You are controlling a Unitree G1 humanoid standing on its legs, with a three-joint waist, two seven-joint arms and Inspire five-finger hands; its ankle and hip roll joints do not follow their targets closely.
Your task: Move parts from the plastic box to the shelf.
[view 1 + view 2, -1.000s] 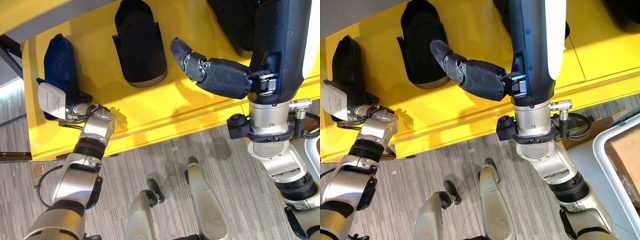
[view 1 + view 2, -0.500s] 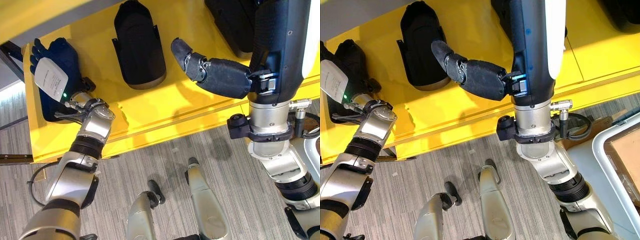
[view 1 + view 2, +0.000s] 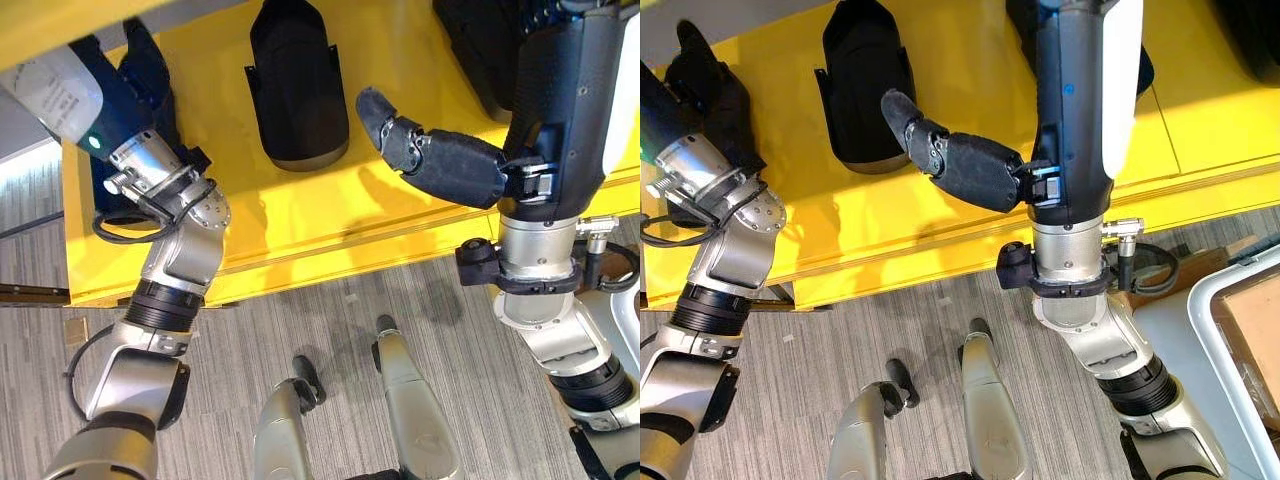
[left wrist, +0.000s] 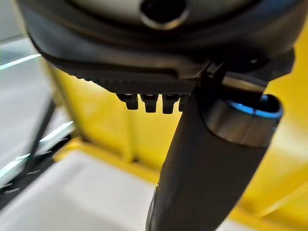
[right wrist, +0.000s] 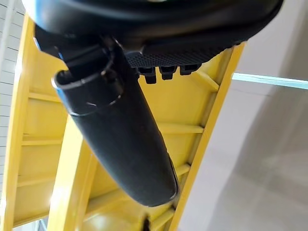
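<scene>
No text, number or sign can be read here. The white cover on the left hand (image 3: pixel 60 85) carries a few lines of faint print, too small and blurred to make out. The yellow shelf (image 3: pixel 300 215) and the dark parts (image 3: pixel 297 85) on it bear no legible markings.

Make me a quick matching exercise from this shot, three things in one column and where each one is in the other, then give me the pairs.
1. middle black part
2. plastic box
3. left hand

A. on the floor at the robot's right
B. raised over the yellow shelf's left end
C. lying on the shelf between the two arms

Pairs: 1-C, 2-A, 3-B
</scene>
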